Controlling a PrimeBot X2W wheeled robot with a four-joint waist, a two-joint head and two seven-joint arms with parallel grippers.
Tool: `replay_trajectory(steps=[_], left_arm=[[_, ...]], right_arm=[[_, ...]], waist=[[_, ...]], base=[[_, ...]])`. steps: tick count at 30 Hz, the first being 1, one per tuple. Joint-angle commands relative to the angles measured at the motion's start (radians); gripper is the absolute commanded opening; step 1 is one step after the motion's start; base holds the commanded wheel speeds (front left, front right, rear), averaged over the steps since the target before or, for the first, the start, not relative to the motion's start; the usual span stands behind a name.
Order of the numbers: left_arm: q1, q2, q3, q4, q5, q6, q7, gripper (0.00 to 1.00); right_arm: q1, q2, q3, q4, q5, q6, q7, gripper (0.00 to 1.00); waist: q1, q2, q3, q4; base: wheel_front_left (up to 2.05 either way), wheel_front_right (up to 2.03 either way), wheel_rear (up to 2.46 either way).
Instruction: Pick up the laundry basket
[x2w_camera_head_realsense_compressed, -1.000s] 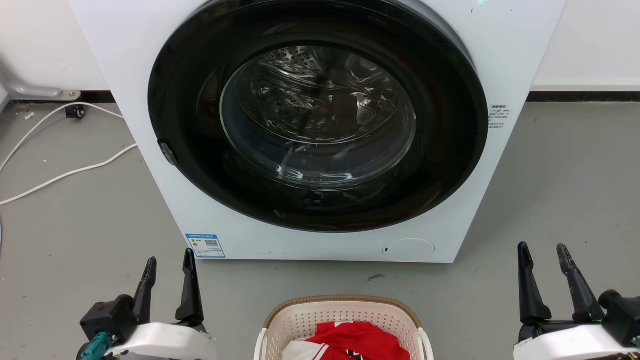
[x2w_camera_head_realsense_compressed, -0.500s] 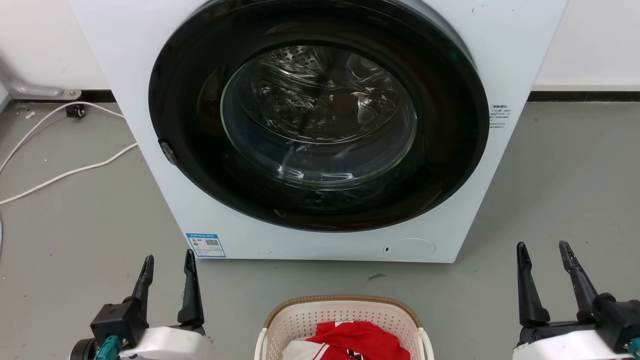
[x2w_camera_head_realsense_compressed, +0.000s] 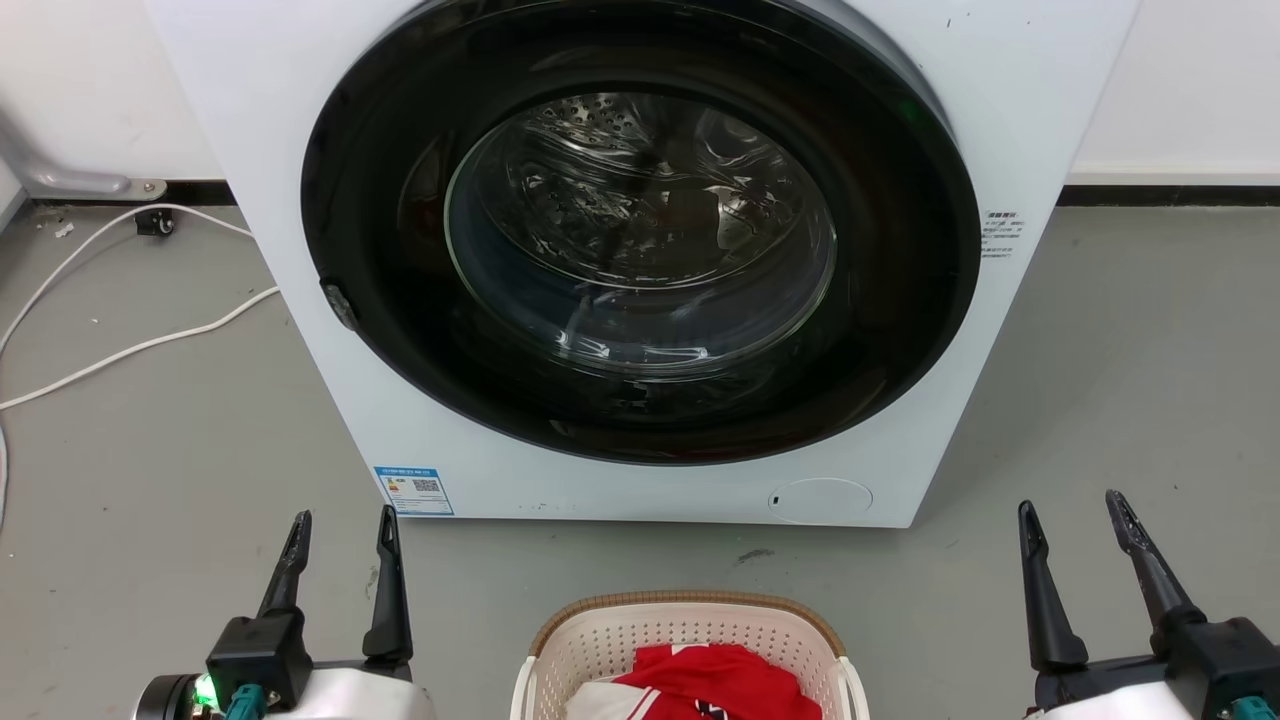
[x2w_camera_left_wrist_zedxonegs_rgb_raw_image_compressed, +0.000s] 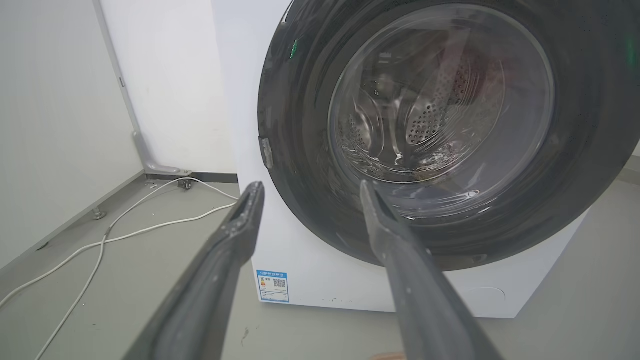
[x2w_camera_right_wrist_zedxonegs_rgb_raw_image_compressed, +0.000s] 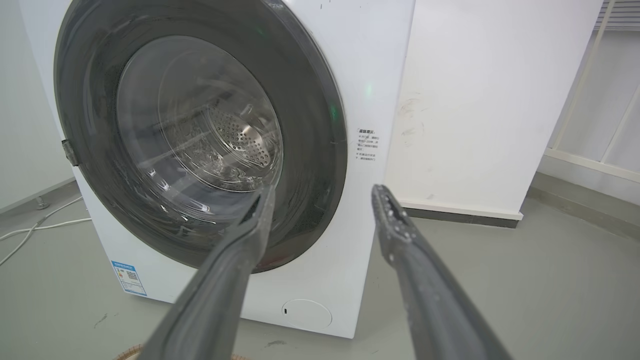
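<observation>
The laundry basket (x2w_camera_head_realsense_compressed: 600, 645), cream perforated plastic with a brown woven rim, sits on the floor at the bottom middle of the head view, with red and white clothes (x2w_camera_head_realsense_compressed: 715, 680) inside. My left gripper (x2w_camera_head_realsense_compressed: 342, 522) hangs open to its left and my right gripper (x2w_camera_head_realsense_compressed: 1073, 507) open to its right, both apart from the basket and with nothing between their fingers. In the left wrist view the left gripper (x2w_camera_left_wrist_zedxonegs_rgb_raw_image_compressed: 309, 186) points at the washing machine. A sliver of the basket's brown rim (x2w_camera_right_wrist_zedxonegs_rgb_raw_image_compressed: 131, 351) shows at the bottom of the right wrist view, below the open right gripper (x2w_camera_right_wrist_zedxonegs_rgb_raw_image_compressed: 323, 190).
A white front-loading washing machine (x2w_camera_head_realsense_compressed: 640, 240) with its dark round door shut stands right behind the basket. White cables (x2w_camera_head_realsense_compressed: 130, 345) lie on the grey floor at the left. A white wall runs behind, and a white panel (x2w_camera_right_wrist_zedxonegs_rgb_raw_image_compressed: 490, 100) stands to the machine's right.
Both grippers have drawn back a little toward the bottom of the head view, the right one also shifting slightly left. The basket has not moved.
</observation>
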Motion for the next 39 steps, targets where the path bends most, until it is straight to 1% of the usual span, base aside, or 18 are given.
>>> replay_trajectory(steps=[1, 9, 21, 39], left_arm=[[0.015, 0.000, 0.002, -0.009, 0.032, 0.003, -0.012, 1.00], [0.021, -0.002, 0.005, -0.010, 0.085, 0.005, -0.025, 1.00], [0.024, -0.006, 0.013, -0.002, 0.070, -0.001, -0.023, 1.00], [0.021, -0.009, 0.025, -0.001, 0.062, -0.010, -0.023, 1.00]], right_arm=[[0.017, -0.005, 0.001, -0.010, -0.032, 0.000, -0.011, 1.00], [0.026, -0.005, -0.006, -0.015, -0.069, 0.000, -0.022, 1.00], [0.025, -0.005, -0.015, 0.006, -0.021, 0.000, -0.022, 1.00], [0.016, -0.005, -0.015, 0.009, -0.016, 0.000, -0.022, 1.00]], waist=[[0.0000, -0.0001, 0.000, 0.000], [0.0000, -0.0001, -0.001, 0.002], [0.0000, -0.0001, -0.001, 0.004], [0.0000, -0.0001, 0.006, 0.005]], base=[[0.00, 0.00, 0.00], [0.00, 0.00, 0.00], [0.00, 0.00, 0.00], [0.00, 0.00, 0.00]])
